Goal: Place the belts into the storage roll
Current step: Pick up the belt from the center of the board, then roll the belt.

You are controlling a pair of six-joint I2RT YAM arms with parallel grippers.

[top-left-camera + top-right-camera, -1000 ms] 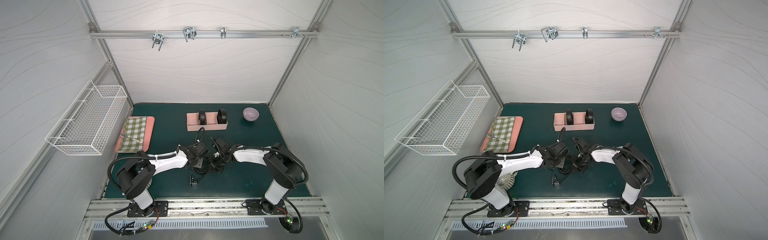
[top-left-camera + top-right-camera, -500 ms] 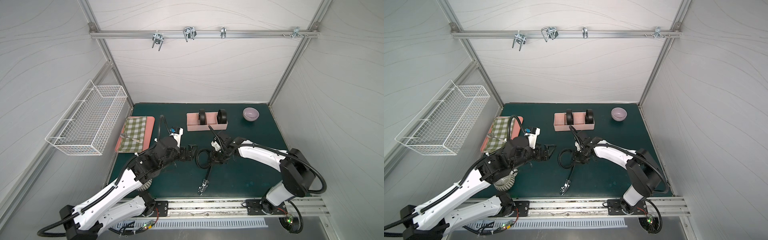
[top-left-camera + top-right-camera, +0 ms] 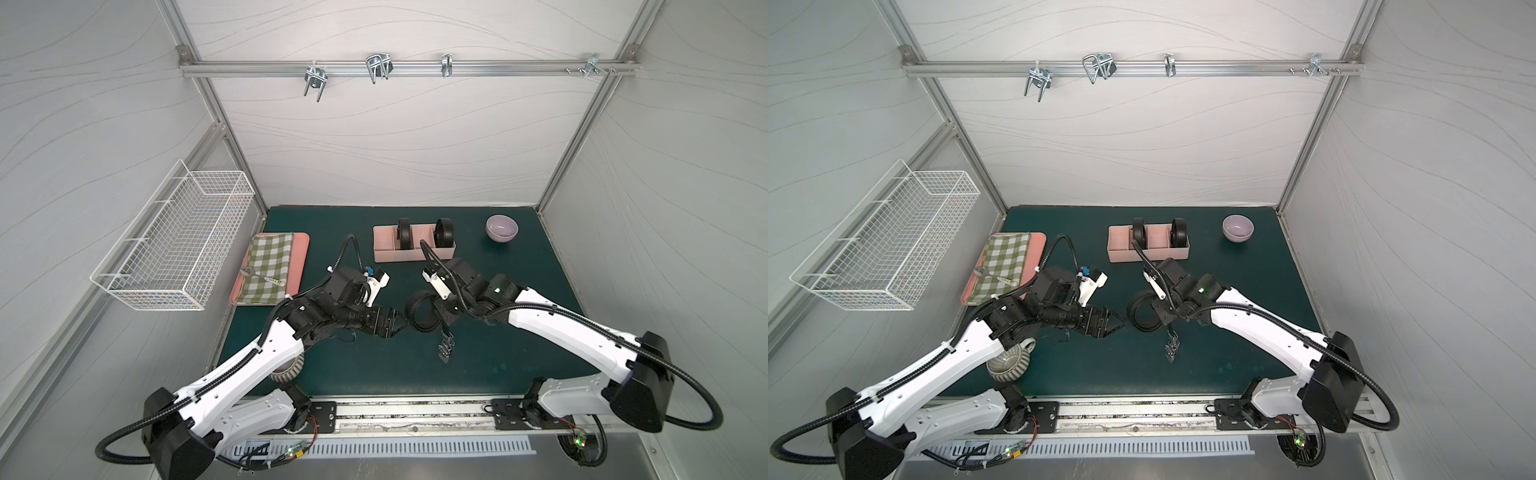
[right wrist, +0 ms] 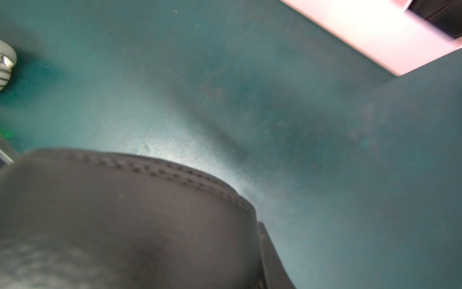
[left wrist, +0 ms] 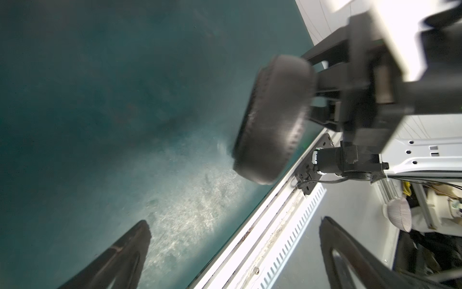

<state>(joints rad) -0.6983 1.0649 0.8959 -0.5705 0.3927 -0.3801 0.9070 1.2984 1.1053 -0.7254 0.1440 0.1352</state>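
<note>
So the left gripper [image 3: 400,326] just let go, spread wide; the right gripper [image 3: 437,320] alone pinches the coiled black leather belt [image 3: 412,309], freeing it for the pale pink plastic organiser tray [image 3: 387,257].

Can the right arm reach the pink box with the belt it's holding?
Probably yes. The right gripper, shut on the coiled belt, hangs close in front of the pink storage roll, with only bare green mat between them.
</note>
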